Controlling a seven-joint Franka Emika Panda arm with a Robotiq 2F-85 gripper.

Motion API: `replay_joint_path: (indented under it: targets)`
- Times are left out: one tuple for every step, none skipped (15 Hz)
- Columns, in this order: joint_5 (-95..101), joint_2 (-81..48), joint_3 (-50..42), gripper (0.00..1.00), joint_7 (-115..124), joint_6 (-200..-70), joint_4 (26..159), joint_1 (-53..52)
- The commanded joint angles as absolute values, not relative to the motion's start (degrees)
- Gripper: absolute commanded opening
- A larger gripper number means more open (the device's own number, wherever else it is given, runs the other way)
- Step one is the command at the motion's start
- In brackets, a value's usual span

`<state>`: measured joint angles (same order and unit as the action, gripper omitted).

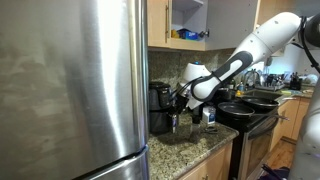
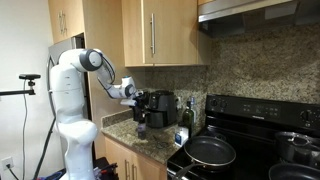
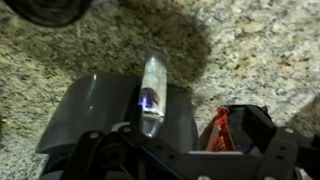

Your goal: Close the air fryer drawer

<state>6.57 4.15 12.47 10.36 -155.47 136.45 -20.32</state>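
White, glossy arm [image 2: 75, 100] of thick rounded segments, with dark bands at the joints and a bulky column at the base. Ends in a white wrist and a black pincer [image 1: 182, 100]. Looks matte, dark and angular in wrist view.

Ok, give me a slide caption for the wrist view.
Open gripper poised over the air fryer drawer, speckled granite countertop beyond.
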Motion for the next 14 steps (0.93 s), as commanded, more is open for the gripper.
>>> replay_joint_path:
  targets:
    - [-6.41,0.36,12.57,1.0,4.39,-145.2,123.08,-19.9]
    - [-3.93,-0.05,12.35,1.0,8.1,-141.95,120.14,-18.68]
    - [-3.04,-0.25,12.4,1.0,9.88,-139.1,118.02,-18.07]
    - [-3.53,2.22,13.42,1.0,8.09,-143.89,123.26,-18.65]
    - [-3.46,2.12,13.32,1.0,8.26,-142.66,121.55,-18.04]
    - [-3.46,2.18,13.36,1.0,8.24,-142.68,121.53,-17.92]
    - [-3.46,2.16,13.57,1.0,8.24,-142.71,121.85,-17.97]
    - [-1.97,2.83,13.54,1.0,9.11,-141.17,123.59,-17.6]
    - [-1.25,2.86,13.44,1.0,9.97,-141.65,125.07,-17.28]
    - [-0.75,2.58,13.26,1.0,10.72,-142.82,126.64,-16.91]
    - [0.78,2.15,13.05,1.0,12.23,-144.74,128.27,-16.32]
    - [2.08,1.72,12.99,1.0,13.68,-146.77,129.84,-15.87]
    - [2.79,1.11,12.97,1.0,14.35,-148.99,131.05,-15.5]
    - [4.91,0.51,12.98,1.0,16.5,-152.17,132.28,-15.06]
